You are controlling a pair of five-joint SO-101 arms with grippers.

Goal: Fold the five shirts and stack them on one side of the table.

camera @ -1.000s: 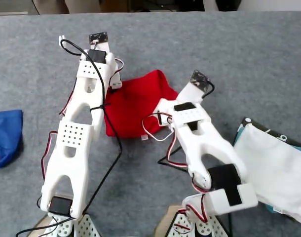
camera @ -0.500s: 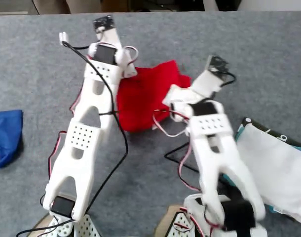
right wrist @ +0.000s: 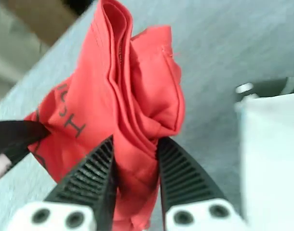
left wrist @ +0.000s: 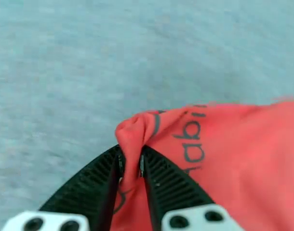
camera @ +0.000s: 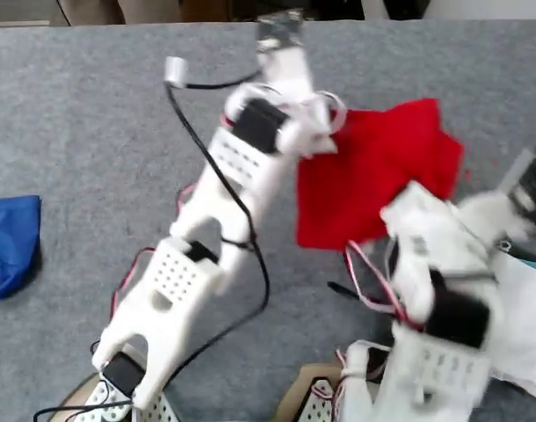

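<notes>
both arms have the red shirt (camera: 382,180) strung between them at about two o'clock off centre of the tabletop (camera: 92,132); the left jaws are pinching a bunched corner of it, and the right jaws are clamped on a thick folded wad at the other end; by the look of it the shirt is already folded and on its way to the pile; over at four o'clock, by the edge, lies a flat white shirt (camera: 523,308), so that side reads as the stack, though how many lie beneath it i cannot tell; the blue shirt (camera: 11,242) sits in a loose heap at nine o'clock, apparently yet to be folded; against a second ago, the red shirt has swept from near centre out toward three o'clock, and both arms have swung over with it.
</notes>
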